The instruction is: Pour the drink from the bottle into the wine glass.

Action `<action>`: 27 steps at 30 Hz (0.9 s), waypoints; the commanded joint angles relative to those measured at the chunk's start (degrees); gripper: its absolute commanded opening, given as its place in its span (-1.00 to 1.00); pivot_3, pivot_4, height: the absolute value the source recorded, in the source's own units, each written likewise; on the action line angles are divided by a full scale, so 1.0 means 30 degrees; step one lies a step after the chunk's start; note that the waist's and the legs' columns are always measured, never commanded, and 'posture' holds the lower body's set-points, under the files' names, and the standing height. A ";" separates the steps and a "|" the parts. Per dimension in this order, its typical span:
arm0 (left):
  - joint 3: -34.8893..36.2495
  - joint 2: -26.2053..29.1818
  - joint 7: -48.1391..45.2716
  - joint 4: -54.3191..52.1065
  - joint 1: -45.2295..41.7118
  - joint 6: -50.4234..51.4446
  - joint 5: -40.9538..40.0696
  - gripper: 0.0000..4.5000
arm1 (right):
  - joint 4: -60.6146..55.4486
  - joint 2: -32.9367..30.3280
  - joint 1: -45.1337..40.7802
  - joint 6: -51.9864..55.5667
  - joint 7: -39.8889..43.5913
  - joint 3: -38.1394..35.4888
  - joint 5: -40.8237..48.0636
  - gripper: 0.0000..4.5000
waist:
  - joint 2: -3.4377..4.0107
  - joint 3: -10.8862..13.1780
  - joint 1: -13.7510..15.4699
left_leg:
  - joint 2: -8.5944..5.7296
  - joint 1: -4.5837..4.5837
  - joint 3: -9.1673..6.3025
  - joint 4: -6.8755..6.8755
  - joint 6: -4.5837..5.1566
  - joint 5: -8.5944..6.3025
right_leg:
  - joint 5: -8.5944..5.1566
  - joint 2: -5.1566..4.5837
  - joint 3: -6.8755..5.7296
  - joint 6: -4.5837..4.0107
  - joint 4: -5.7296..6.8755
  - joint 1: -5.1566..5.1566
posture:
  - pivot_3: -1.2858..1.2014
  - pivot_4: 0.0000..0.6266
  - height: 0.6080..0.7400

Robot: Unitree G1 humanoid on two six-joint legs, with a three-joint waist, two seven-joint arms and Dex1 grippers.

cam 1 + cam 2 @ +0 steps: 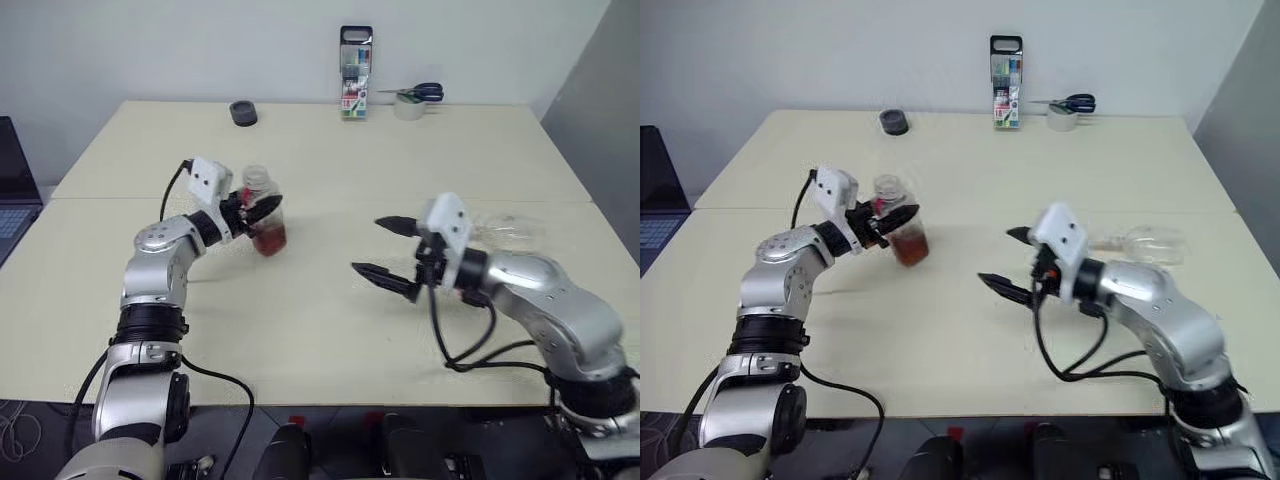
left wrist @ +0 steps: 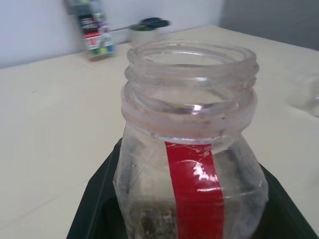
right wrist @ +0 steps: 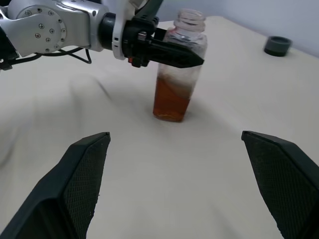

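Item 1, bottle (image 1: 264, 213): small clear plastic bottle, squarish body, cap off and mouth open, standing roughly upright on or just above the table (image 1: 330, 330), left of centre. Held about the upper body by the left gripper (image 1: 258, 210), whose black fingers are clamped on either side of it

Item 2, drink (image 3: 171, 101): reddish-brown liquid filling roughly the lower half of the bottle

Item 3, wine glass (image 1: 505, 232): clear, lying on its side on the table behind the right forearm; not upright, so nothing can be poured into it as it lies

Item 4, right gripper (image 1: 392, 252): jaws spread wide and holding nothing, in mid-air near the table centre, pointing toward the bottle

Step in hand, as judged: bottle secured and opened; pouring not begun. The next move calls for standing the glass upright on its foot and steadying it, then bringing the bottle mouth over the bowl and tipping slowly

Markings: a plain red vertical strip (image 2: 197, 194) on the bottle, no writing seen on it. Marker pack (image 1: 355, 73) at the far edge carries print too small to read. Scissors (image 1: 420, 92) rest on a tape roll (image 1: 408, 106); a dark round cap-like object (image 1: 243, 113) is unmarked
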 commanded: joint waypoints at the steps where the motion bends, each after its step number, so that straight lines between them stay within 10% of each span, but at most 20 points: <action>1: 0.0882 -0.0048 0.1634 -0.1025 0.0133 -0.0361 -0.0185 -0.21 | 0.1228 0.0834 -0.1261 -0.0811 0.0032 0.1107 -0.1093 1.00 | -0.0004 -0.0003 0.0029 | 0.0001 0.0000 0.0002 -0.0001 -0.0001 0.0000 | 0.0000 -0.0002 -0.0001 -0.0001 0.0000 -0.0003 | 0.03 -0.52 1.00; 21: 0.0256 -0.1023 0.4504 -0.0982 0.1072 -0.1454 0.0358 -0.21 | 0.2812 0.3042 -0.2040 -0.1098 -0.0500 0.1612 -0.3285 1.00 | -0.0002 -0.0016 -0.0029 | 0.0005 0.0035 0.0008 -0.0008 -0.0008 0.0004 | 0.0019 0.0007 -0.0007 -0.0030 0.0032 -0.0005 | 0.03 -0.52 1.00; 27: 0.0313 -0.1223 0.4779 -0.1122 0.1213 -0.1635 0.0220 0.63 | 0.2503 0.3089 -0.1967 -0.0993 -0.0495 0.1538 -0.3219 1.00 | -0.0002 -0.0016 -0.0049 | 0.0005 0.0037 0.0012 -0.0012 -0.0008 0.0004 | 0.0019 0.0009 -0.0004 -0.0031 0.0030 -0.0006 | 0.03 -0.52 1.00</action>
